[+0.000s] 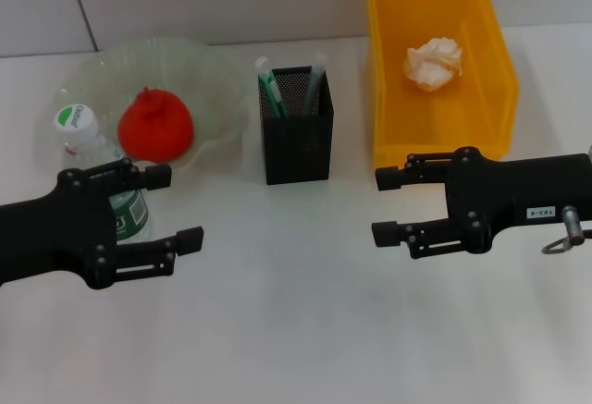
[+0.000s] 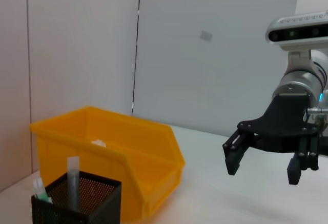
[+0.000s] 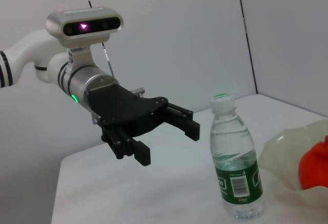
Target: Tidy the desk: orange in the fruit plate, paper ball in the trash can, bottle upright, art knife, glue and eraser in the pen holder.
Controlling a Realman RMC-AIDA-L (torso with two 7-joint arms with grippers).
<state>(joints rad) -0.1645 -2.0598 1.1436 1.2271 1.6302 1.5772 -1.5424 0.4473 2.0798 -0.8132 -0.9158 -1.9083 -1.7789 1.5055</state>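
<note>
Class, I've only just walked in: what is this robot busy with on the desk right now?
Nothing is being held. The left pincer and right pincer both hover open above the table. The orange sits in the fruit plate, the paper ball lies in the yellow trash can, the bottle stands upright, and the pen holder has items in it. The desk looks tidied.

1. a white table [image 1: 305,330] fills the head view, its lower half bare.
2. a clear fruit plate [image 1: 217,99] lies at upper left.
3. a bottle [image 1: 92,159] stands upright at the left, just beside the plate.
4. a black mesh pen holder [image 1: 296,140] stands at upper centre.
5. a yellow trash can [image 1: 439,117] sits at upper right.
</note>
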